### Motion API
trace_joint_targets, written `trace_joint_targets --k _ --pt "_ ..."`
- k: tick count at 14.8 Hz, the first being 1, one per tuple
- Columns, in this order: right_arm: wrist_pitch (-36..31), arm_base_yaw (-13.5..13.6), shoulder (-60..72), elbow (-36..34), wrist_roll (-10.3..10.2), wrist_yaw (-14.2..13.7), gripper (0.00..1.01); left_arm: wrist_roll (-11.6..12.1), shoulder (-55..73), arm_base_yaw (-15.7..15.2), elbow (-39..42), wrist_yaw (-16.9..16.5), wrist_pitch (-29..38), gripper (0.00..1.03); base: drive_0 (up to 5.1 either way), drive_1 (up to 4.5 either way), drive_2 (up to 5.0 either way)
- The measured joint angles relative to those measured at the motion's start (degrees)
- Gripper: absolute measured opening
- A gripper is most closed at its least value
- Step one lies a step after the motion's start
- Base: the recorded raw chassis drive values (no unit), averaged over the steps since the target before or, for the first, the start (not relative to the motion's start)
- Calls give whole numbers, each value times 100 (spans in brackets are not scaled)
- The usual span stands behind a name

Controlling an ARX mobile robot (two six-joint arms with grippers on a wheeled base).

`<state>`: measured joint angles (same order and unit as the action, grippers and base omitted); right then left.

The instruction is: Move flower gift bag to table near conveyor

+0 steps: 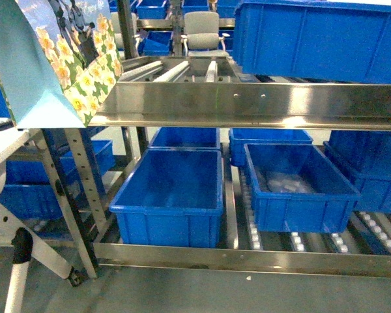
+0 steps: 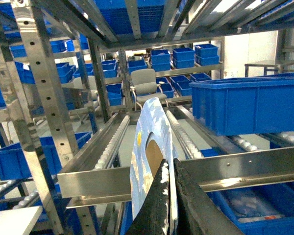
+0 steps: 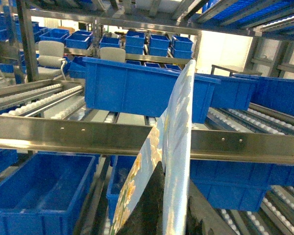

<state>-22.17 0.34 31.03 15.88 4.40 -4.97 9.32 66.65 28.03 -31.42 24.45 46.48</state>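
The flower gift bag (image 1: pixel 58 59), pale blue with yellow-white daffodils, hangs in the air at the upper left of the head view, over the edge of the white table (image 1: pixel 0 147) and beside the steel conveyor (image 1: pixel 247 101). In the left wrist view my left gripper (image 2: pixel 169 161) is shut on one thin wall of the bag (image 2: pixel 149 142). My right gripper (image 3: pixel 175 180) in the right wrist view is shut on another wall of the bag (image 3: pixel 179 127). Neither gripper shows clearly in the head view.
Blue bins sit on the conveyor's roller tracks: one large bin (image 1: pixel 319 39) on the upper tier, several (image 1: pixel 173 195) (image 1: pixel 300 186) on the lower tier. The rack's perforated steel post (image 1: pixel 85 189) stands next to the table's white leg (image 1: pixel 16 274). A grey chair (image 1: pixel 202 32) stands behind.
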Motion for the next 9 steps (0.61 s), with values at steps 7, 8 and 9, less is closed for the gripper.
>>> trace_joint_targets --k 7,8,9 --pt "11 0 0 2 0 0 3 -2 2 0 4 -4 -9 2 -491 161 312" --pt "2 2 -2 2 0 2 3 -2 2 0 4 -2 -7 2 -491 246 246" --pt "-9 0 -2 2 0 0 3 -2 2 0 4 0 -11 2 -493 243 243"
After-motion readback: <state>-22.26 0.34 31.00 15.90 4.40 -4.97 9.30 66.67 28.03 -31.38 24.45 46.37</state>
